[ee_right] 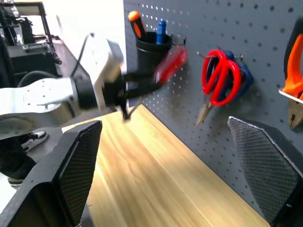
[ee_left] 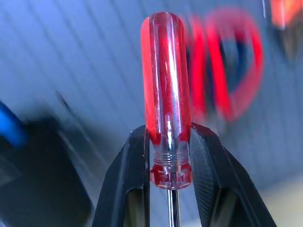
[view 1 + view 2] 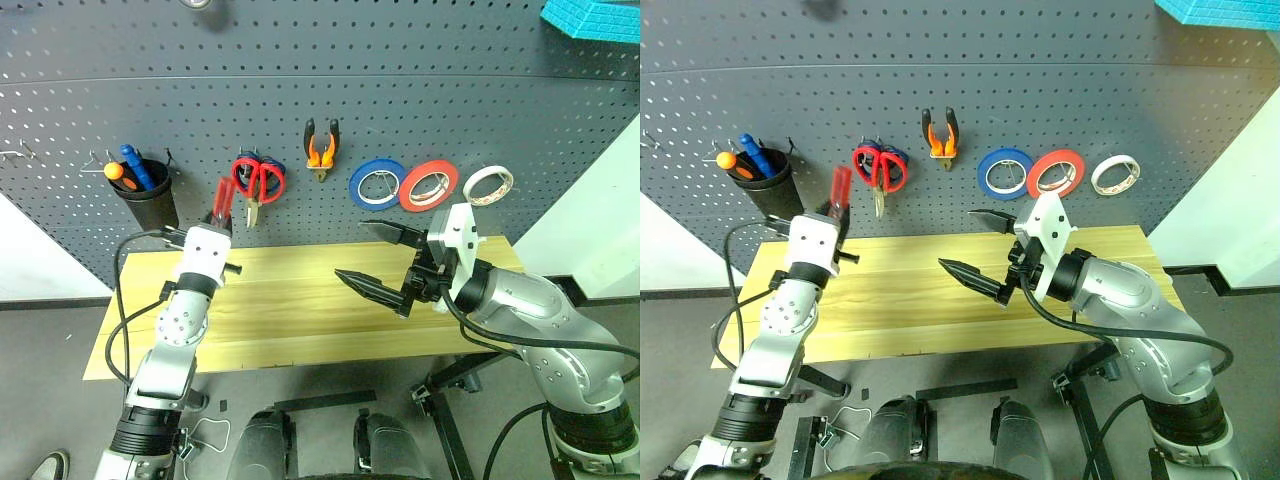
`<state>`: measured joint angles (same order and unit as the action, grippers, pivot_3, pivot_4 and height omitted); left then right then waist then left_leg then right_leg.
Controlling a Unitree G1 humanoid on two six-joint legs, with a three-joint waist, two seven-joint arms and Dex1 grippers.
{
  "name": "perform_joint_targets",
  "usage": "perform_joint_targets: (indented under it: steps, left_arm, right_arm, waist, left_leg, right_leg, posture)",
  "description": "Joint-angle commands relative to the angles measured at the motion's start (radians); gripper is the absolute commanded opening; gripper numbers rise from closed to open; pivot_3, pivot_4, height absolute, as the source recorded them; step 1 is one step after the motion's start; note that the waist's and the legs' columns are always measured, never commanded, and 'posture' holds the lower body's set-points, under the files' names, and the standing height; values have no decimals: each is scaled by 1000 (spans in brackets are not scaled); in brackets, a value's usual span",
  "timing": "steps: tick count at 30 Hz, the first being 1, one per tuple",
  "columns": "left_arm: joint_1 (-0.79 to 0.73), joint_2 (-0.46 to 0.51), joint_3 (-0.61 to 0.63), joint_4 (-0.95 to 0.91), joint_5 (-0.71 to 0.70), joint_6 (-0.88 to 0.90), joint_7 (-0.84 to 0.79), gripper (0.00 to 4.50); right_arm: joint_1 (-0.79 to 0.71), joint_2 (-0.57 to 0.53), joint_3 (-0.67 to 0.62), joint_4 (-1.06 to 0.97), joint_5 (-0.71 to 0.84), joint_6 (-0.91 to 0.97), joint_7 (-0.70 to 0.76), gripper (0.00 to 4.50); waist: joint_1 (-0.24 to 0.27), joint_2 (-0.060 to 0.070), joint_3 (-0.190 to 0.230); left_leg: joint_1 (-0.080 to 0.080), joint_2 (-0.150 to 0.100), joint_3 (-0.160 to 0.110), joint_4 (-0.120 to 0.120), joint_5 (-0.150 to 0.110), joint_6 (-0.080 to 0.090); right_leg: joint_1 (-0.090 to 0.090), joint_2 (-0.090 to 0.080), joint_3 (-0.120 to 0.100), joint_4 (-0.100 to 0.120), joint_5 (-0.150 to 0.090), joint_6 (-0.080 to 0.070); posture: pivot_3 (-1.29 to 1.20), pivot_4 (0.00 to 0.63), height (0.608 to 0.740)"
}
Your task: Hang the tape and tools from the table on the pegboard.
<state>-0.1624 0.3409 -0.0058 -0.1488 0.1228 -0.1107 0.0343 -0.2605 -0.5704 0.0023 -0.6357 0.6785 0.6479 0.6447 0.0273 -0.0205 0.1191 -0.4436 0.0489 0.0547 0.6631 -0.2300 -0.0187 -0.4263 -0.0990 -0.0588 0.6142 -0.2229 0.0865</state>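
The left gripper (image 2: 170, 156) has its jaws clamped on the red-handled screwdriver (image 2: 166, 90), handle pointing up, raised above the left part of the pale wooden tabletop (image 3: 290, 320). The right gripper (image 3: 385, 258) hangs over the tabletop's right side, jaws spread wide and empty. Behind, on the pegboard (image 3: 420, 90), hang a black cup (image 3: 148, 200), the red scissors (image 3: 258, 180), the orange pliers (image 3: 320, 150), blue and red rolls, and the whitish tape (image 3: 487, 184).
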Motion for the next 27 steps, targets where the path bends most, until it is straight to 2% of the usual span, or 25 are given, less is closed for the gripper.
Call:
perform_joint_targets:
  steps: [1,6,12,19,24,27]
  left_arm:
    - [-35,15,19,2,35,-161,1,788]
    - [-74,47,106,3,128,-301,90,788]
    - [-184,109,204,54,143,-346,131,788]
    - [-412,197,265,306,17,-378,77,788]
    - [-542,191,267,515,-99,-402,-10,788]
    - [-579,167,267,587,-118,-422,-9,788]
  right_arm:
    - [-26,0,-14,-18,6,-26,8,4500]
    - [-24,-6,-16,-9,1,-32,22,4500]
    - [-32,-5,-15,12,-12,-38,30,4500]
    - [-21,-8,-23,-1,-1,-18,15,4500]
    - [-1,-5,-41,-43,32,14,-24,4500]
    - [15,-15,-63,-80,70,48,-49,4500]
  waist:
    - [11,3,-10]
    - [17,5,-21]
    - [22,5,-28]
    - [37,5,-28]
    - [38,4,-28]
    - [35,4,-26]
  left_leg:
    - [0,0,0,0,0,0]
    - [1,0,1,0,0,0]
    - [1,0,1,1,0,0]
    - [3,0,1,3,0,0]
    - [2,0,1,3,1,0]
    - [2,0,1,3,1,0]
  right_leg:
    - [0,0,0,0,0,0]
    - [1,1,0,1,0,0]
    - [1,1,0,1,2,3]
    - [2,2,0,4,2,3]
    - [2,2,1,4,2,3]
    - [2,2,1,4,2,3]
  posture:
    - [75,12,716]
    - [82,9,716]
    - [82,12,716]
    - [64,38,716]
    - [37,76,716]
    - [17,104,716]
